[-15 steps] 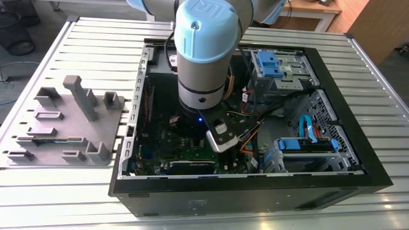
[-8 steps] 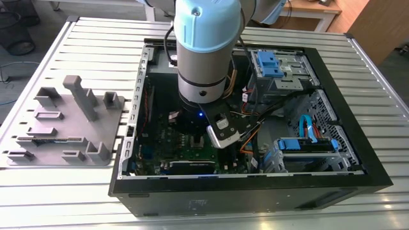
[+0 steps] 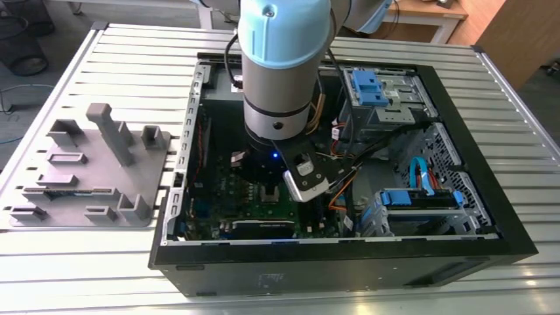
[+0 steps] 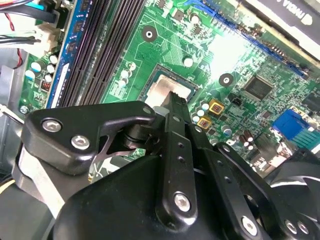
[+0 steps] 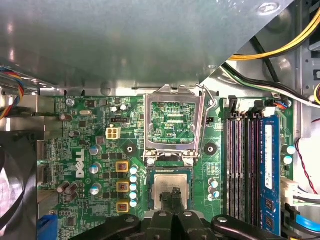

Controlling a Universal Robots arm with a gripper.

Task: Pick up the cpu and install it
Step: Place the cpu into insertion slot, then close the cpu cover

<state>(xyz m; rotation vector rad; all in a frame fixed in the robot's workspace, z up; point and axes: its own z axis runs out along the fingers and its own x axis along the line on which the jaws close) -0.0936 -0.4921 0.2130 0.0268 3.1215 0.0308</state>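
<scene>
Cpu (image 5: 164,184) partly covered by gripper (image 5: 173,197) in first wrist view. Exterior view: arm (image 3: 278,79), cut off at top edge, masks motherboard (image 3: 258,211) centre. Bin (image 3: 22,39), upper left, cropped.

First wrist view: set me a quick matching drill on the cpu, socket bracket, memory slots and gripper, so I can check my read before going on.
Things:
1. cpu
2. socket bracket
3. memory slots
4. gripper

Descriptions:
A. metal frame, swung open
B. black, tip over the silver chip
C. long dark parallel rows
D. shiny silver, square

Pairs: 1-D, 2-A, 3-C, 4-B
</scene>
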